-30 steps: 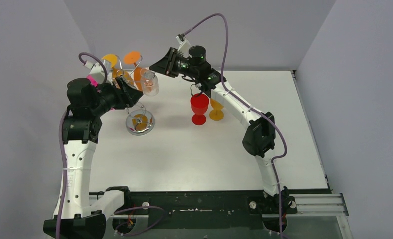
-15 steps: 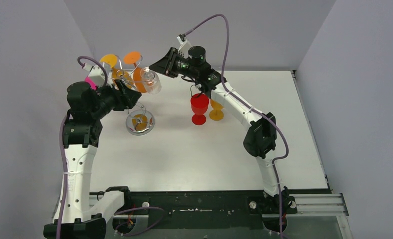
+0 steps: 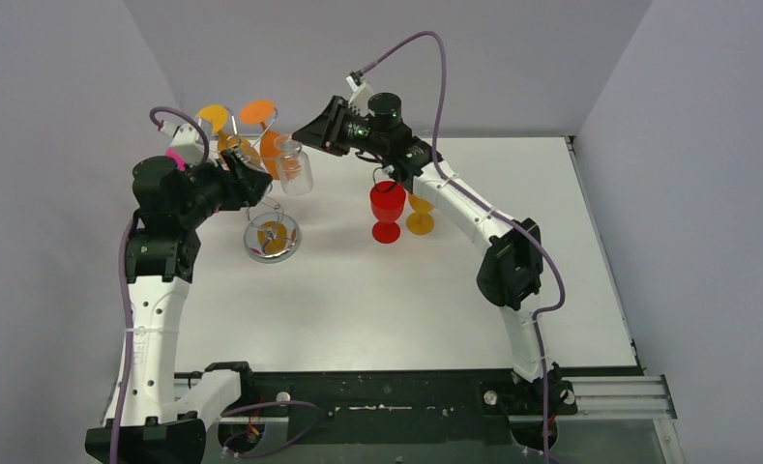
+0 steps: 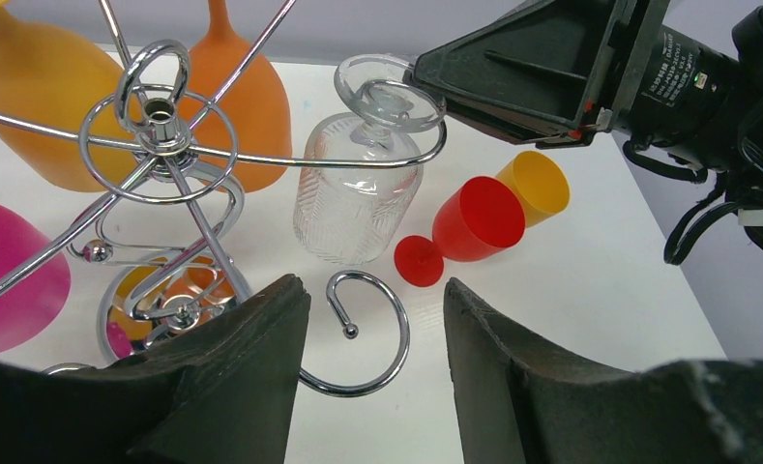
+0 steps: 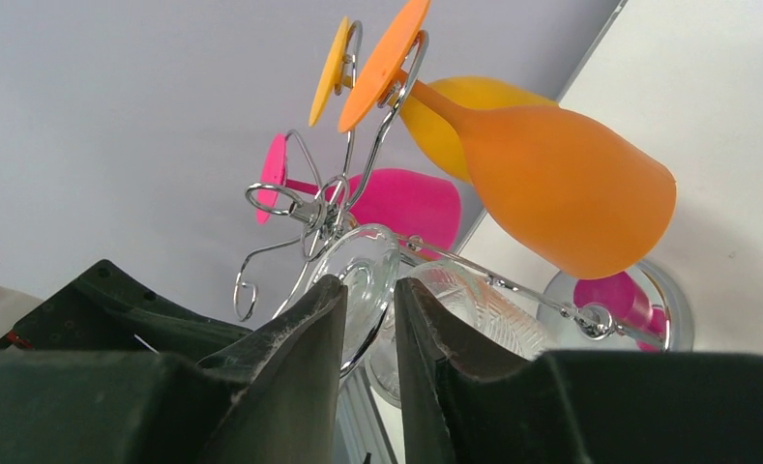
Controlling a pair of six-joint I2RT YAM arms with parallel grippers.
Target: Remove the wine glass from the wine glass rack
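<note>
Clear wine glass (image 4: 358,198) | hangs by its foot from the rack (image 4: 161,124), bowl swung back straighter | right gripper (image 5: 369,286) narrowly parted at the foot's rim, cannot tell if pinching | left gripper (image 4: 375,290) spread, empty | judgement: not freed yet

Three views, all meeting at the wine glass rack (image 3: 272,238)
The top camera sits high behind the arms' bases (image 3: 145,440) and looks down and forward over the whole desk (image 3: 406,300) from well back. The left wrist camera looks from the left, close in, across the rack's top toward the right arm (image 4: 571,68). The right wrist camera faces back leftward, tilted, very near the clear glass (image 5: 474,309). All three views share the rack and that glass.
</note>
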